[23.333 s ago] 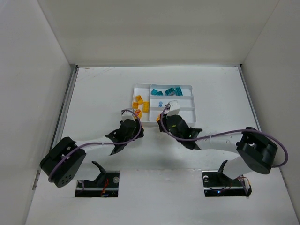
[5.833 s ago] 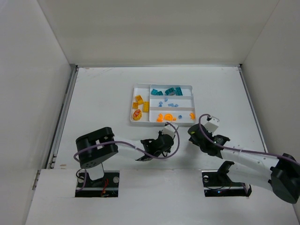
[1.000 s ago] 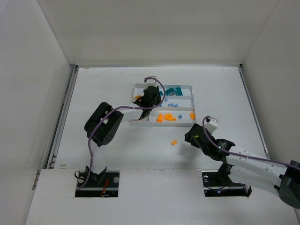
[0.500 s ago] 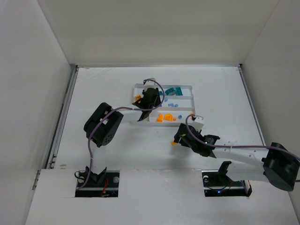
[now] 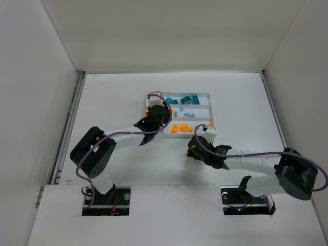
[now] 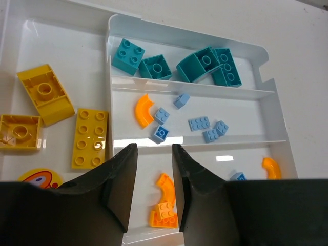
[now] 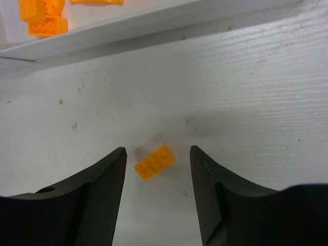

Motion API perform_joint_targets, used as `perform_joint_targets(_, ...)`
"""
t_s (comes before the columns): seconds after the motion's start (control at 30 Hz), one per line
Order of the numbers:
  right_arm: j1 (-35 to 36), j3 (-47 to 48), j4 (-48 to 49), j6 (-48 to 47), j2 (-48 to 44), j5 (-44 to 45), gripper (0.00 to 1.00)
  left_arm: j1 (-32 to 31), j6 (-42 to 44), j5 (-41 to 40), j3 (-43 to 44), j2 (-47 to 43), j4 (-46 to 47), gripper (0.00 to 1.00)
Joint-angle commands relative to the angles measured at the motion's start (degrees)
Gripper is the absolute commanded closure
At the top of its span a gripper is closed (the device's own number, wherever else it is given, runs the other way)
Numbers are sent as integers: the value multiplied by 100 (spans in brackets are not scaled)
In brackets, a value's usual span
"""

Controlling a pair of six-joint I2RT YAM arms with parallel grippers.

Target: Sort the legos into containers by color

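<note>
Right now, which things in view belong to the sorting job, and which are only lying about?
Job: tray, teal bricks, blue bricks, yellow bricks, orange bricks inside it, loose orange brick outside it, right gripper open over that brick, left gripper over the tray.
Only surroundings: table, side walls.

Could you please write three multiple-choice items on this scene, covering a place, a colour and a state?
1. The loose orange brick lies: A) in a compartment B) on the table C) on a teal brick.
2. The curved piece among the light blue bricks is: A) teal B) yellow C) orange.
3. The right gripper is: A) open B) shut on a brick C) out of view.
Answers: B, it sits outside the tray wall; C, plain in the left wrist view; A, its fingers stand apart astride the brick.
</note>
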Motion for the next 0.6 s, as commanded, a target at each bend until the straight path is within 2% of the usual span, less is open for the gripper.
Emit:
perform_joint_targets(0.0, -29, 337, 129, -178, -67, 72, 42, 166, 11, 156, 387, 199, 98, 70)
perform_joint_targets(0.2, -20, -75, 216, -46, -550, 195, 42, 236, 564, 210, 1784, 1139, -850, 71)
perform_joint_targets(0.33, -64, -296, 313, -213, -937, 151, 41, 166, 1083, 122, 2655, 1737, -1624, 78)
perform_joint_targets(0.57, -354, -498, 541, -547, -1219, 72, 41, 210, 1409, 52, 3131, 2177, -2240, 81)
